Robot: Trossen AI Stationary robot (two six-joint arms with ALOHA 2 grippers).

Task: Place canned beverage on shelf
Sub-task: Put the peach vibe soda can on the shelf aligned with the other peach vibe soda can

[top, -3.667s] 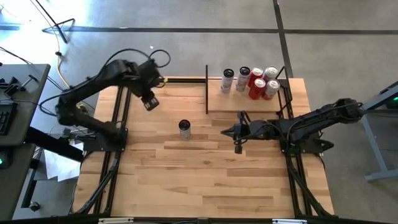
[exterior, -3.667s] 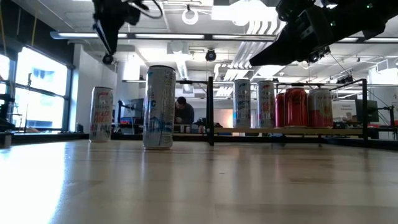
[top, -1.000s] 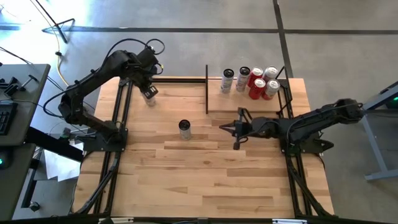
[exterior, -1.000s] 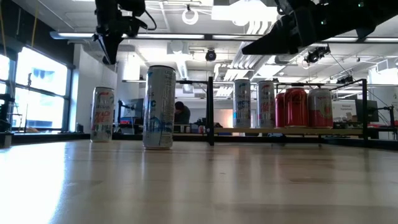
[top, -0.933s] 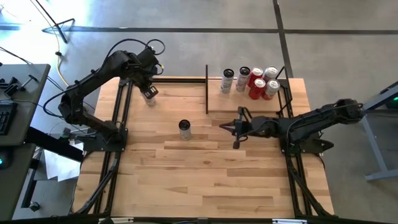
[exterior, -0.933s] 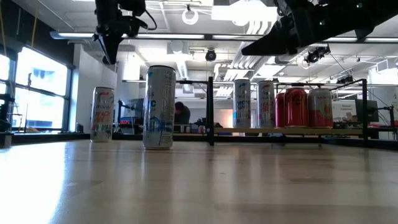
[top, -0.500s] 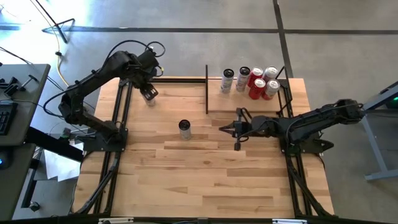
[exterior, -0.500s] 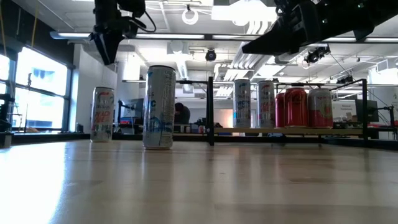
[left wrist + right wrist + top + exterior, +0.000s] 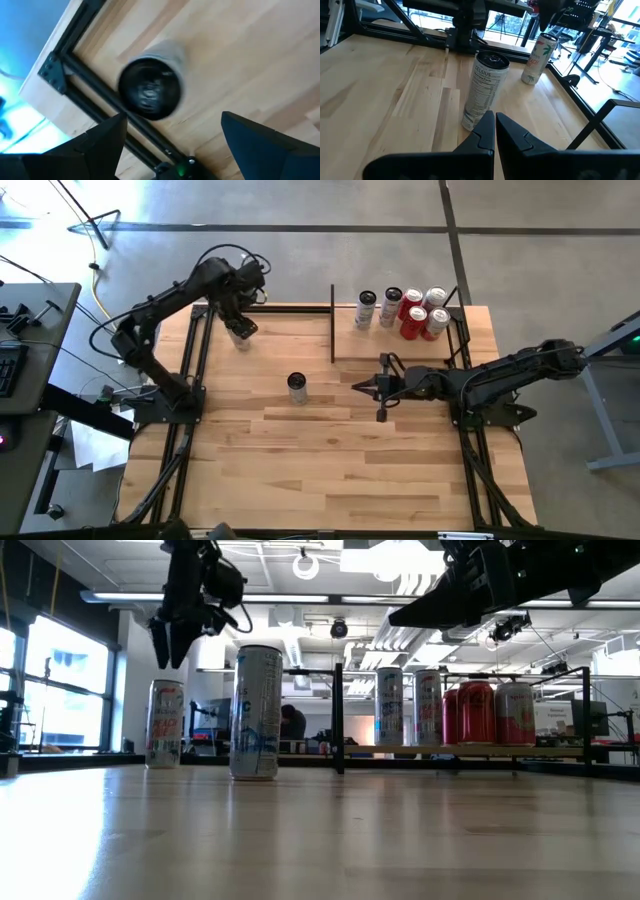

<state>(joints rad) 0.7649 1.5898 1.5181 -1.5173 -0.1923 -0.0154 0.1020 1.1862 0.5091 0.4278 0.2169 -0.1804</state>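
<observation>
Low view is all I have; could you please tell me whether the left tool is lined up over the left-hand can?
Observer: Roughly. Its wrist view shows the left can below the left tool, nearer one of its spread fingers.
Operator: Where is the right tool?
Observer: From above, the right tool points at the middle can, with a gap between them.
Operator: Is it open?
Observer: No, its wrist view shows the fingers pressed together, holding nothing.
</observation>
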